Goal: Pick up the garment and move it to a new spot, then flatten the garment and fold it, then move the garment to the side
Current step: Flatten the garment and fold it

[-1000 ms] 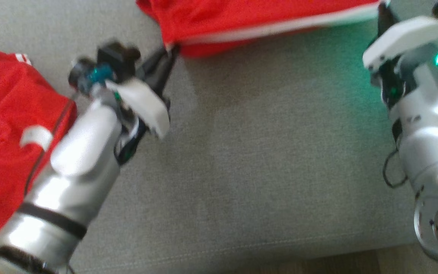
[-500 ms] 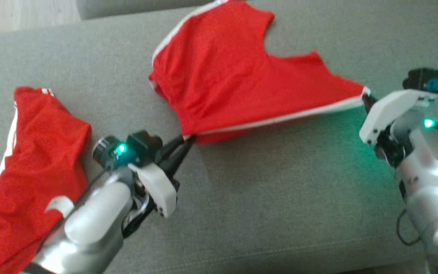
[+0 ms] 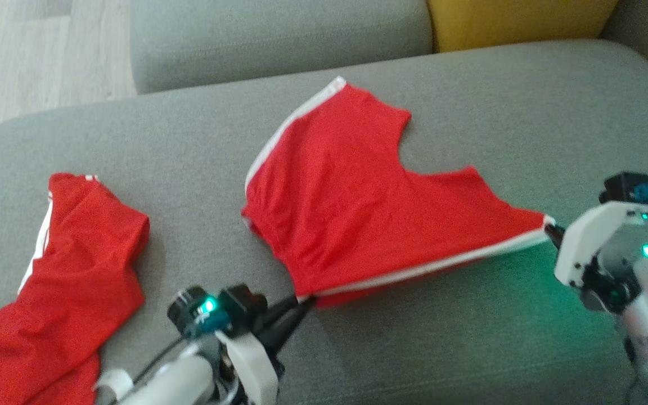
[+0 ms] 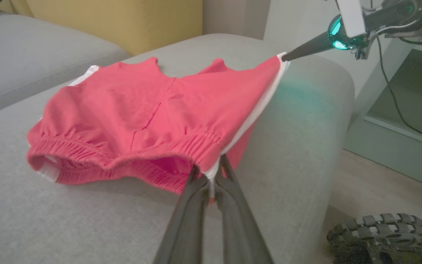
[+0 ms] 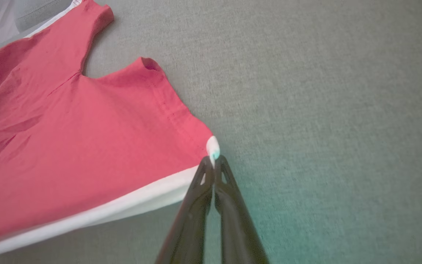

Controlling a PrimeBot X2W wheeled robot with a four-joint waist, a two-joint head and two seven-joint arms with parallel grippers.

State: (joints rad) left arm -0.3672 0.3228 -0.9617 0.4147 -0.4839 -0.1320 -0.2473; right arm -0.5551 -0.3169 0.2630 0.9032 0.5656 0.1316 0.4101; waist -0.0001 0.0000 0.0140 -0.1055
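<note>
Two red garments on a grey sofa seat cushion (image 3: 414, 349), seen from the robot's head and wrists. Off the cushion's rear left corner is pale wooden floor (image 3: 31, 56). At the cushion's left end, a second red garment (image 3: 71, 281) with white trim lies rumpled and untouched.

Near the cushion's front edge, left of its middle, the left gripper (image 3: 304, 302) has its dark fingers pinched together on the waistband corner of a pair of red shorts (image 3: 358, 208). The left wrist view shows the white side stripe caught between the tips (image 4: 211, 172).

The shorts are spread across the middle of the cushion, waistband to the left and leg openings to the rear and right. Their far side rests on the fabric, while the near, white-striped edge is pulled straight just above the cushion.

Toward the cushion's right end, the right gripper (image 3: 550, 229) is clamped tight on the white corner of the leg hem, its tips (image 5: 214, 161) meeting on the cloth.

Behind the cushion stand a grey back cushion (image 3: 279, 39) and, further right, a yellow cushion (image 3: 515, 19).
</note>
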